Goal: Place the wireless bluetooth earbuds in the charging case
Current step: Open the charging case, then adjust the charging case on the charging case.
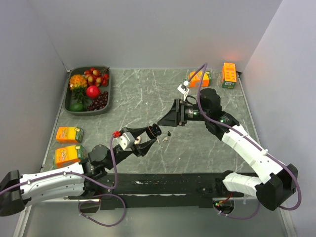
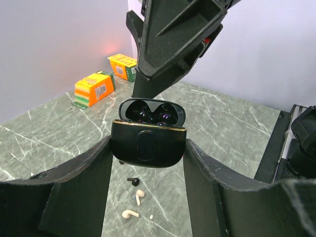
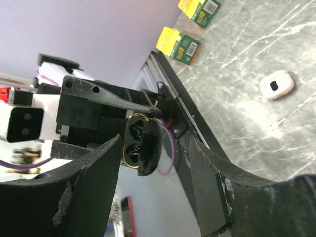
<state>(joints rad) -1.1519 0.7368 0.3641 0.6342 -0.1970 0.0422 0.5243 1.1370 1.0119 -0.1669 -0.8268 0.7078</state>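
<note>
Earbuds (image 2: 130, 214) lie loose on the surface (image 2: 222, 123); our left fingers (image 2: 84, 187) clamp the open black charging case (image 2: 147, 148), right fingers (image 2: 173, 44) parted above. Next we need a delicate pinch.

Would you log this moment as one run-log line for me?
left gripper: holding open black case | right gripper: open, pointed at case | white buds: two on table

Bright, even overhead light, soft shadows on the table (image 1: 148, 94); a red glow tints the back wall (image 1: 228, 57).
</note>
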